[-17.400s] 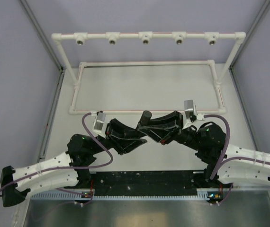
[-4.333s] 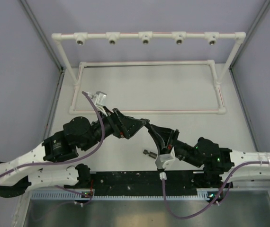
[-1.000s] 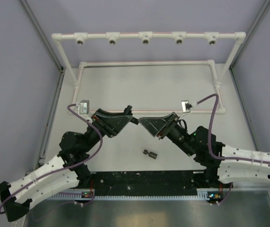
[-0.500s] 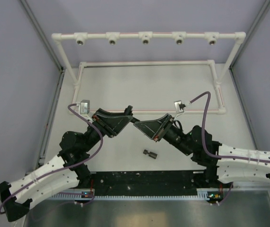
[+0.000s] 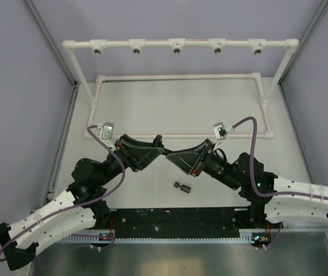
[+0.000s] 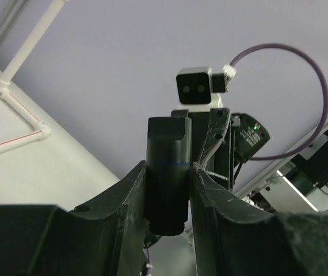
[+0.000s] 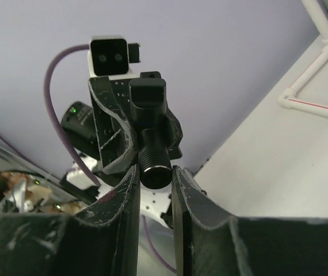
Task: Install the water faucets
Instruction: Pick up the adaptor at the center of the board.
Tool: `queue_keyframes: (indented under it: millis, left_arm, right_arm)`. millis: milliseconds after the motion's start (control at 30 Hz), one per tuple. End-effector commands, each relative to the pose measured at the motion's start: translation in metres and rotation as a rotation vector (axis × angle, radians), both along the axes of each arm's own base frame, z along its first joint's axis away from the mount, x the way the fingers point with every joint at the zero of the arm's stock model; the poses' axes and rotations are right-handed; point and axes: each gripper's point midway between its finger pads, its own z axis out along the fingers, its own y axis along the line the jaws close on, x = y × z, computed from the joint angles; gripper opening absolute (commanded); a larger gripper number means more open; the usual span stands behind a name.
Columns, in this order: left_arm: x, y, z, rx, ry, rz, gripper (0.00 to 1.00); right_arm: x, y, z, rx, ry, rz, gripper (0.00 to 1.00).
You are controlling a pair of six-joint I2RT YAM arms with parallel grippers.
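Faucet (image 6: 167,172) aloft, spare faucet (image 5: 182,186) at 5 o'clock
Left gripper (image 5: 160,149) opens around it; right gripper (image 5: 171,156) clamps its tip.

You had pale lavender walls (image 5: 14,86) closing in a white tabletop (image 5: 181,106) on three sides. A white pipe frame (image 5: 152,43) stood at the back; a black strip (image 5: 175,217) and a grey metal sheet (image 5: 181,261) ran along the near edge. Light was even.

One view looks down on the table (image 5: 181,109); left wrist camera (image 7: 109,56) and right wrist camera (image 6: 194,87) face each other closely, sharing the water faucet (image 6: 167,172).
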Motion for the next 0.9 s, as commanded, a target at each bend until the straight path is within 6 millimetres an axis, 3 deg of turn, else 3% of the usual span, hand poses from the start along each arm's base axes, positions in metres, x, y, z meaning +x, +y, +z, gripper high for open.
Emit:
queue_keyframes:
  millis: [0, 67, 133, 233, 367, 867]
  left_arm:
    - [-0.026, 0.012, 0.020, 0.036, -0.115, -0.043, 0.40]
    - [-0.034, 0.012, 0.017, 0.064, -0.145, -0.070, 0.44]
    - [-0.043, 0.011, 0.016, 0.097, -0.178, -0.105, 0.46]
    - [-0.056, 0.006, 0.016, 0.132, -0.217, -0.182, 0.48]
    - [-0.066, 0.004, 0.021, 0.133, -0.237, -0.237, 0.49]
    - [-0.050, -0.002, 0.008, 0.121, -0.150, -0.199, 0.49]
  right_arm:
    - [-0.002, -0.028, 0.035, -0.059, -0.149, -0.023, 0.00]
    - [-0.004, -0.032, 0.029, -0.133, -0.171, 0.005, 0.00]
    - [-0.009, -0.035, 0.036, -0.149, -0.186, 0.035, 0.00]
    - [-0.015, -0.032, 0.045, -0.168, -0.201, 0.092, 0.00]
    - [-0.019, -0.025, 0.041, -0.188, -0.187, 0.133, 0.00]
    - [-0.036, -0.025, 0.060, -0.073, -0.279, 0.200, 0.00]
